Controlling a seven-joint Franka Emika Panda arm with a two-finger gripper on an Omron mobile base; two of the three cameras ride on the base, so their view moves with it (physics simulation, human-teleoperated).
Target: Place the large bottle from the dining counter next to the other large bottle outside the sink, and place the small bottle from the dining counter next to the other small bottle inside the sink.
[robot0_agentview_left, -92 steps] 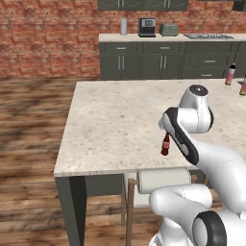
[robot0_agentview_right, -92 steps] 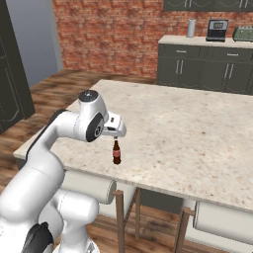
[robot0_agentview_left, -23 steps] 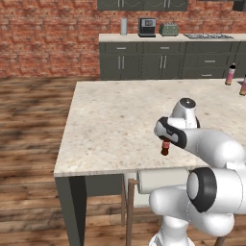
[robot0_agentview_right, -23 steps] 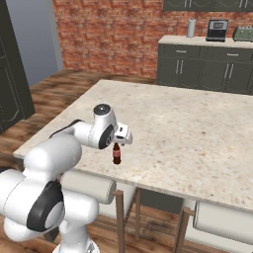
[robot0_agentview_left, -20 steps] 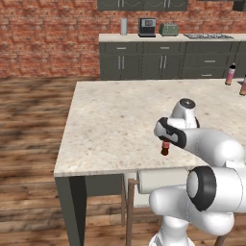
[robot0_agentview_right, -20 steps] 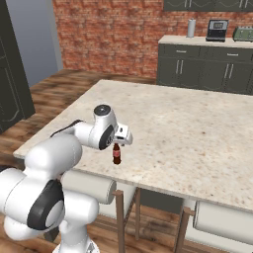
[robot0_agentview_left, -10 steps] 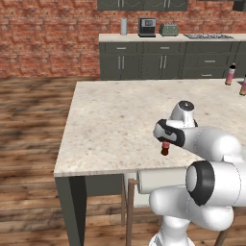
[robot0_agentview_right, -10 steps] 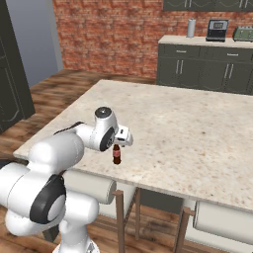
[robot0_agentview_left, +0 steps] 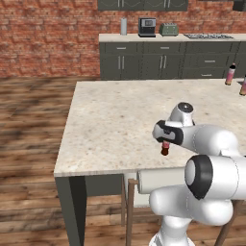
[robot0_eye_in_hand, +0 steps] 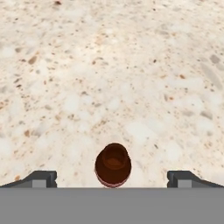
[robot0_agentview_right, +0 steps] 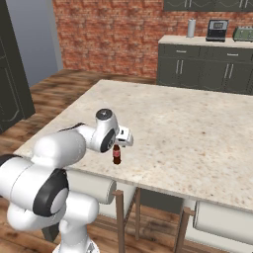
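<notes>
The small bottle (robot0_agentview_left: pixel 165 148) (robot0_agentview_right: pixel 116 154), dark brown-red with a narrow neck, stands upright near the front edge of the dining counter (robot0_agentview_left: pixel 110 120) (robot0_agentview_right: pixel 188 128). My gripper (robot0_agentview_left: pixel 165 140) (robot0_agentview_right: pixel 117 147) hangs right over it, pointing down. In the hand view the bottle's round top (robot0_eye_in_hand: pixel 113 164) sits centred between the two fingertips of the gripper (robot0_eye_in_hand: pixel 113 177), which stands wide open and clear of the bottle on both sides. The large bottle (robot0_agentview_left: pixel 231 74), black-capped, pink above and orange below, stands far off at the counter's back right.
Another pinkish thing (robot0_agentview_left: pixel 243 86) is cut off by the right frame edge beside the large bottle. White-cushioned stools (robot0_agentview_left: pixel 158 180) (robot0_agentview_right: pixel 94 187) are tucked under the counter's front edge. Dark cabinets with a coffee machine (robot0_agentview_left: pixel 147 27) line the brick back wall.
The arm has folded down and brought the hand lower over the small bottle. In the last second it sank only a little. The jaws have stayed open and the bottle has not moved.
</notes>
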